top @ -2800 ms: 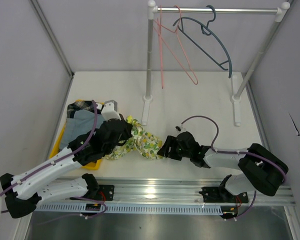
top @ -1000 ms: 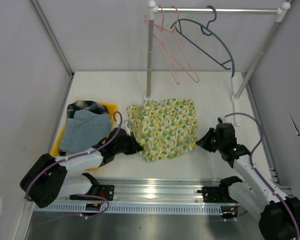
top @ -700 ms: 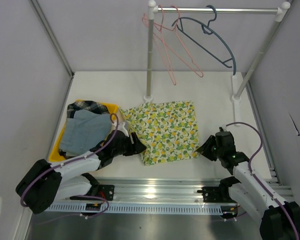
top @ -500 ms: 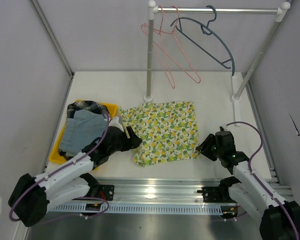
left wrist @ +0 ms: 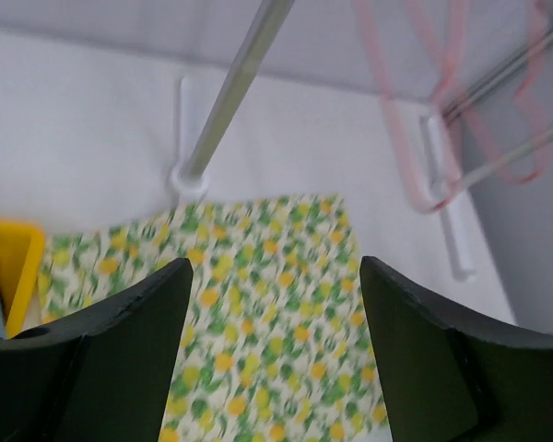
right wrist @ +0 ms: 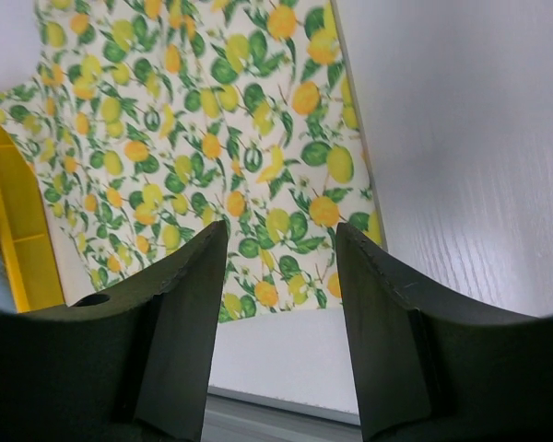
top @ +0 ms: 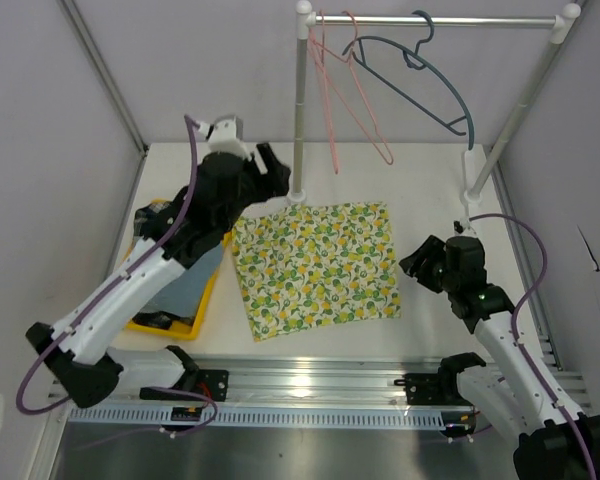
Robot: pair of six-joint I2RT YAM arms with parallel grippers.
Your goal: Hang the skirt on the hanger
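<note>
Right tool (top: 418,262): jaws stood apart, held nothing, just beside the skirt's right edge.
Skirt (top: 315,265): lay spread flat on the surface (top: 430,190), left edge by the yellow tray (top: 208,300).
Left tool (top: 270,172): was raised over the skirt's far-left corner, jaws wide, empty.
Hanger (top: 330,130): pink wire, hung on the rail (top: 440,20) at the back, next to a blue-grey hanger (top: 450,100).

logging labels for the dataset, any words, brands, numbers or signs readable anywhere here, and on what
No readable text in any view.
The skirt carries only a lemon and leaf print, no lettering.
Small fittings on the metal rail by the arm bases are too small to tell.
</note>
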